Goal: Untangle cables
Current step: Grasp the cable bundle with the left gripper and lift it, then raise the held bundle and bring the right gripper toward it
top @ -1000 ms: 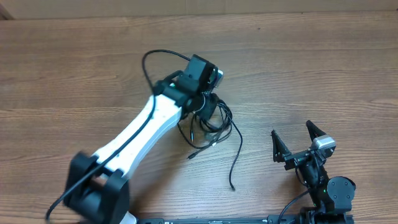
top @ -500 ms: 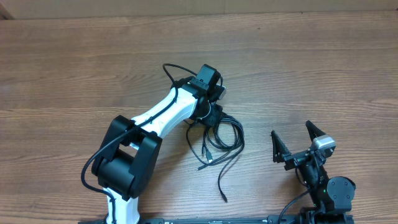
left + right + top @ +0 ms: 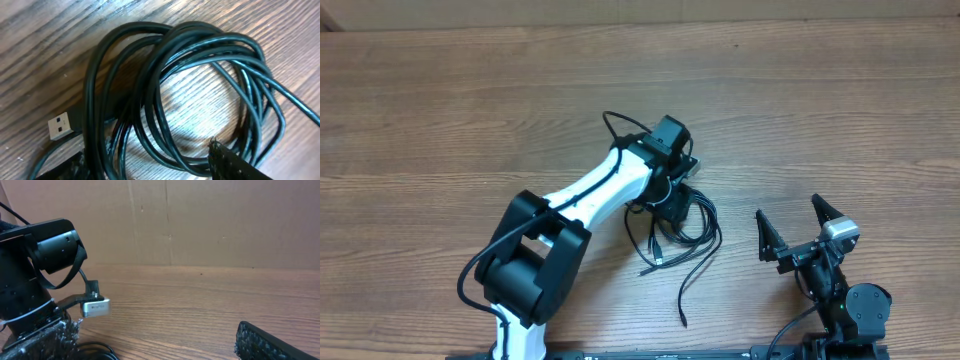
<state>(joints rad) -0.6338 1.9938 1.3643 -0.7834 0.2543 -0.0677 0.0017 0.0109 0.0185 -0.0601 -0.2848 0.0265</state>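
The cables (image 3: 692, 218) lie as a tangled black coil on the wooden table, with loose ends trailing toward the front (image 3: 682, 318). My left gripper (image 3: 677, 196) is down on the coil's left side. In the left wrist view the cables (image 3: 165, 75) loop in several strands, and a white-faced USB plug (image 3: 60, 126) lies at the left. The left gripper (image 3: 145, 155) is open, its fingertips (image 3: 227, 157) apart, with strands lying between them on the table. My right gripper (image 3: 787, 207) stands open to the right of the coil, holding nothing. In the right wrist view the right gripper (image 3: 156, 330) has a bit of cable (image 3: 97, 351) beside its left finger.
The left arm (image 3: 585, 195) stretches diagonally from its base at the front left. Its wrist camera (image 3: 95, 307) shows in the right wrist view. A brown cardboard wall (image 3: 200, 220) stands behind the table.
The left arm has swung right, dragging the coil and its trailing ends rightward. Its jaws have parted from shut. The right arm has not moved.
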